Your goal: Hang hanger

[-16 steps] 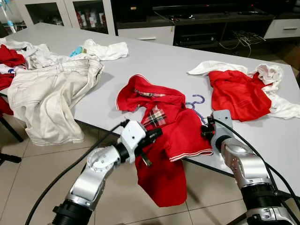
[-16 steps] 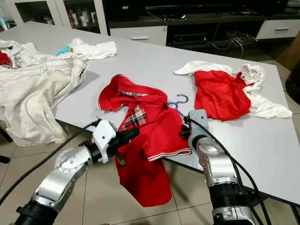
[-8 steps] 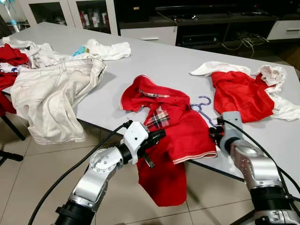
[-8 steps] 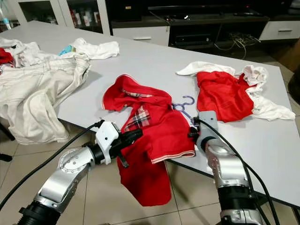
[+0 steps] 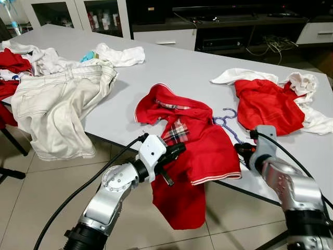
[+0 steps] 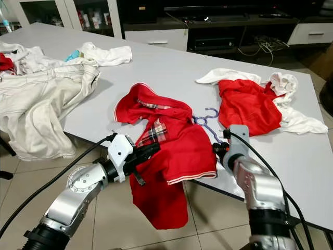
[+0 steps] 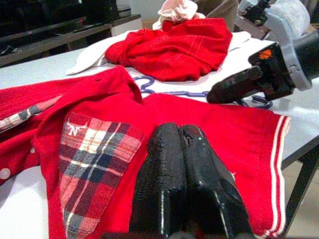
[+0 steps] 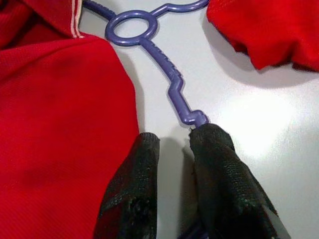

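A purple plastic hanger [image 8: 169, 74] lies on the grey table [image 5: 171, 62], its hook [image 5: 225, 117] poking out beside a red polo shirt [image 5: 205, 148] with a plaid chest patch. The shirt's lower part hangs over the table's near edge. My right gripper [image 5: 242, 150] is at the shirt's right side, its fingers [image 8: 214, 149] closed around the hanger's arm end with a narrow gap. My left gripper [image 5: 176, 150] is shut on the shirt's front edge, its fingers [image 7: 169, 164] pressed together over the red cloth.
A second red garment [image 5: 265, 101] and white cloths [image 5: 304, 83] lie at the table's right. Beige trousers [image 5: 57, 104] drape over the left edge among more clothes [image 5: 122, 54]. A dark TV cabinet [image 5: 218, 26] stands behind. Tiled floor [image 5: 31, 187] lies below.
My right gripper has drawn to the right along the table edge with the hanger's end, and the shirt's sleeve hem has spread with it. The left gripper has stayed on the shirt.
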